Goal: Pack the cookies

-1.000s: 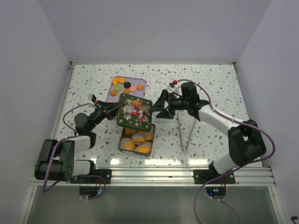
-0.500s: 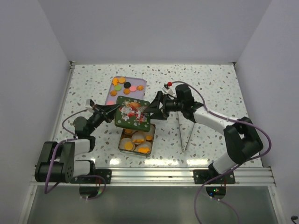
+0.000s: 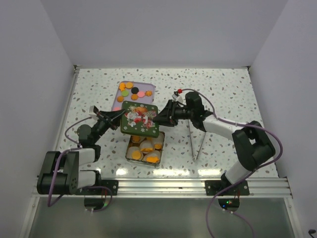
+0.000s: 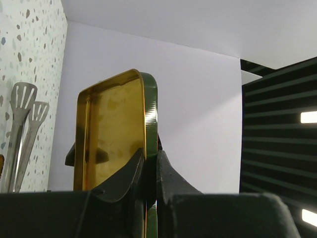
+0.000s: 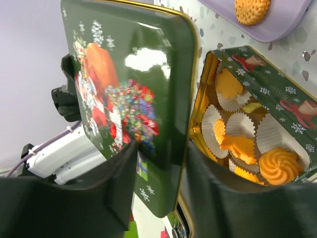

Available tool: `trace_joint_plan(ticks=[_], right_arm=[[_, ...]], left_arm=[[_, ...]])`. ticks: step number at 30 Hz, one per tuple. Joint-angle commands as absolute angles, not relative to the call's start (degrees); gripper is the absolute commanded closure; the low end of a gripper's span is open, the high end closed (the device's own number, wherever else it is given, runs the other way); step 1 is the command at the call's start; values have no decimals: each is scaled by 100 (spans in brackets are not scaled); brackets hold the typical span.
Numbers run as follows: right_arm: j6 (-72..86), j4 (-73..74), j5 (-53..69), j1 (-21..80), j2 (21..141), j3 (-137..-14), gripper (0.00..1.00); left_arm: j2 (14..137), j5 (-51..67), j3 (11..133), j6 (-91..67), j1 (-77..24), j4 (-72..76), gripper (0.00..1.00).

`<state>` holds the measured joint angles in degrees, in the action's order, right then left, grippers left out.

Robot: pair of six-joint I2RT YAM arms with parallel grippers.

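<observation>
A green tin lid (image 3: 139, 119) with a Christmas picture hangs in the air over the open tin base (image 3: 132, 154). My left gripper (image 3: 115, 117) is shut on the lid's left rim, and its fingers pinch the rim in the left wrist view (image 4: 151, 156), where the lid's gold inside (image 4: 111, 129) shows. My right gripper (image 3: 161, 118) is closing on the lid's right edge (image 5: 161, 148), with the lid's green face (image 5: 133, 89) filling that view. Orange cookies (image 3: 147, 147) lie in white paper cups in the base (image 5: 280, 166). More cookies (image 3: 132, 90) lie on a purple tray (image 3: 151, 87).
Metal tongs (image 3: 195, 141) lie on the speckled table right of the tin, and they also show in the left wrist view (image 4: 22, 124). The purple tray's rim (image 5: 285, 22) sits just behind the tin base. White walls enclose the table.
My right gripper has moved left and is closing on the lid's right edge. The lid has shifted slightly back and to the left, and my left gripper keeps its hold.
</observation>
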<state>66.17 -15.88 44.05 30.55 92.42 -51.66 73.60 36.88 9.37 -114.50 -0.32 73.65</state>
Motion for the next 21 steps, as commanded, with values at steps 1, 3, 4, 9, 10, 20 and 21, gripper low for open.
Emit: trace_joint_plan(ticks=[1,3,4,9,10,20,21], right_arm=[[7101,-2653,4526,3138,9246,-5115,59],[7285,-2916,4526,3138,9246,-5071,67],[7338,-2988,4518,3138,9237,-5054,70],[7339,-2945,4404,3138,9009,-4966,83],[7330,-2910,4386,3138,8904,-4948,84],[7057,-1706,3587,3225,7736,-4703,95],[7058,-1609,3508,3260,7656,-4667,95]], left_arm=[[7207,3805,826,-11848,0,10863,100],[7181,3946,791,-11865,0,10863,100],[7181,4016,782,-11874,0,10863,100],[7198,4464,589,-11988,167,10863,84],[7181,4517,493,-12014,176,10863,81],[6635,5511,458,-11107,202,8963,54],[6627,5493,361,-11135,202,9008,54]])
